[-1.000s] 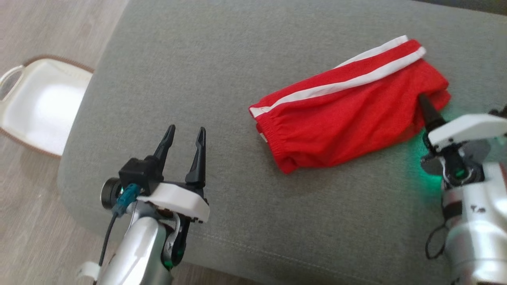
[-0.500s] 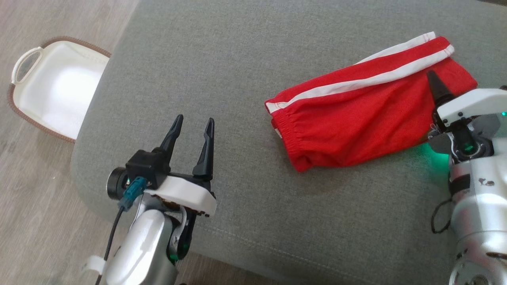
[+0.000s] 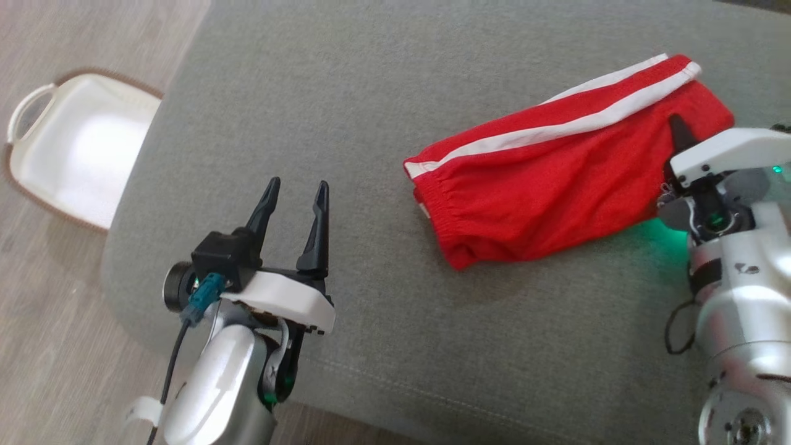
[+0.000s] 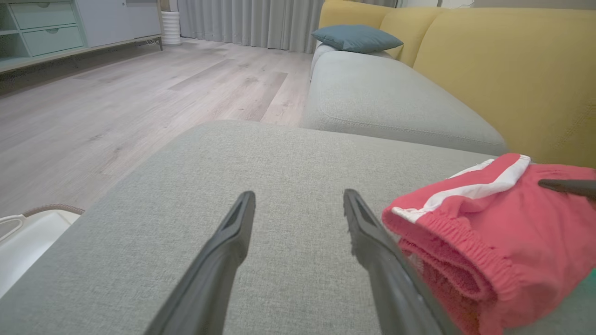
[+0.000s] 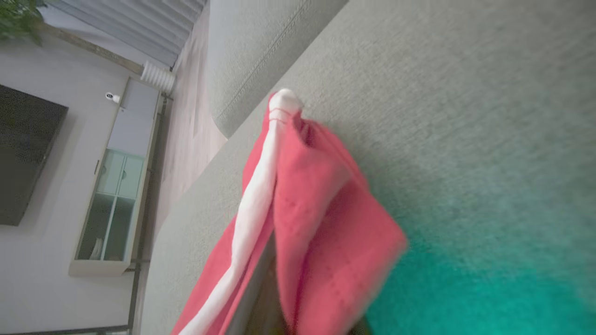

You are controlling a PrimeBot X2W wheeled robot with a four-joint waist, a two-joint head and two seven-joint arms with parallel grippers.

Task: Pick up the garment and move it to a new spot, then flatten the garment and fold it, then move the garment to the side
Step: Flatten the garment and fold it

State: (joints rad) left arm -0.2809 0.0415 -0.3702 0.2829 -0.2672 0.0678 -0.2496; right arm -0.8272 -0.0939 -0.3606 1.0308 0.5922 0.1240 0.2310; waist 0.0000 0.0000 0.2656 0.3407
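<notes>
Garment: one pair of red shorts, lying folded on the grey sofa cushion, toward its right side. Its long axis runs on a slant, with the gathered elastic waistband at the near left end and the leg hems at the far right end. The cloth is a soft knit with two white stripes along its far edge.

At far left, on the pale wood-plank floor, stands one white basket with a brown woven rim and a loop handle. Next come the left fingers, two slim, dark, tapered prongs. They are spread wide above the cushion's near left part, holding nothing and clear of the garment. The cushion is coarse woven fabric with rounded corners and a stitched seam along its front. At right, the right fingers are pinched closed on the garment's hem end. One dark tip shows over the cloth, and the right wrist view shows red cloth rising from between them. A green glow falls on the cushion beside that wrist.
</notes>
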